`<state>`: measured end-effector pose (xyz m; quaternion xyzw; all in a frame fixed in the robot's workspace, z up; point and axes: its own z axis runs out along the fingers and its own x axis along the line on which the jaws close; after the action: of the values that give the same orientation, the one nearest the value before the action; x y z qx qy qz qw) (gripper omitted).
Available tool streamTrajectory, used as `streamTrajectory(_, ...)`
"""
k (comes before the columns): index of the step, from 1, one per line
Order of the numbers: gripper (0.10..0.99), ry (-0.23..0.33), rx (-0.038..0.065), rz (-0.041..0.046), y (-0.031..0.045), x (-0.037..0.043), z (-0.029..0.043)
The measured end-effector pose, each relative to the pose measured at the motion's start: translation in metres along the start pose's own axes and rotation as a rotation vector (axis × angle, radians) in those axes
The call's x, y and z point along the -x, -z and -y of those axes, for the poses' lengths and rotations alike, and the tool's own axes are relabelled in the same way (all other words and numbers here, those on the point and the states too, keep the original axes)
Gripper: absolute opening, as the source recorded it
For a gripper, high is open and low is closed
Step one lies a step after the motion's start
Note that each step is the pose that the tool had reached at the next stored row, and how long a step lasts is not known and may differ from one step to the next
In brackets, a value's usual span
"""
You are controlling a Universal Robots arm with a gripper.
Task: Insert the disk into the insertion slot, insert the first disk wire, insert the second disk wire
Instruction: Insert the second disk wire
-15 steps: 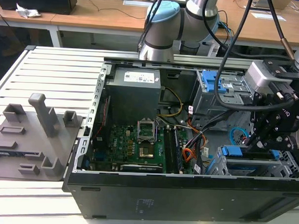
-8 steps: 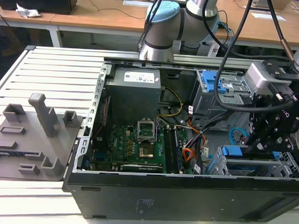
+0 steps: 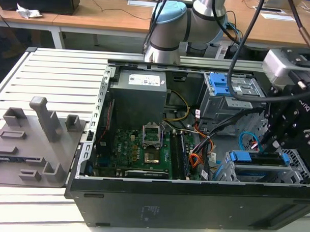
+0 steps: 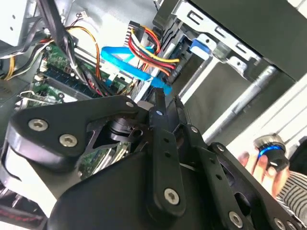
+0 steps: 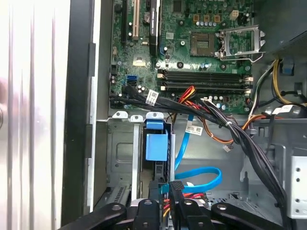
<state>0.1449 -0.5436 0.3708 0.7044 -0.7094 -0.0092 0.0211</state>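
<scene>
Matt grey sheet-metal insertion slot (image 5: pixel 122 158), glossy blue plastic cable (image 5: pixel 199 179), matt black end effector (image 4: pixel 165 103)

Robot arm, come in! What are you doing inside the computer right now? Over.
Gripper down at the disk in the insertion slot. Jaws pinched on a wire plug. Cable bundle draped close by. Over.

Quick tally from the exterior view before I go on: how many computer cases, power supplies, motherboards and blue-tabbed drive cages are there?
computer case: 1
power supply: 1
motherboard: 1
blue-tabbed drive cage: 2
Total: 5
</scene>
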Motion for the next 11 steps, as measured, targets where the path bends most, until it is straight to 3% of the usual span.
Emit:
streamTrajectory(1,0.235,0.0,0.0,-0.0001,0.0038,-0.0001,-0.0002)
streamTrajectory(5,0.22,0.0,0.0,0.0001,0.0046,-0.0001,-0.0002)
streamTrajectory(6,0.106,0.0,0.0,0.0001,0.0049,-0.0001,-0.0002)
streamTrajectory(8,0.106,0.0,0.0,0.0001,0.0054,-0.0001,-0.0002)
streamTrajectory(11,0.106,0.0,0.0,0.0001,-0.0001,-0.0024,0.0)
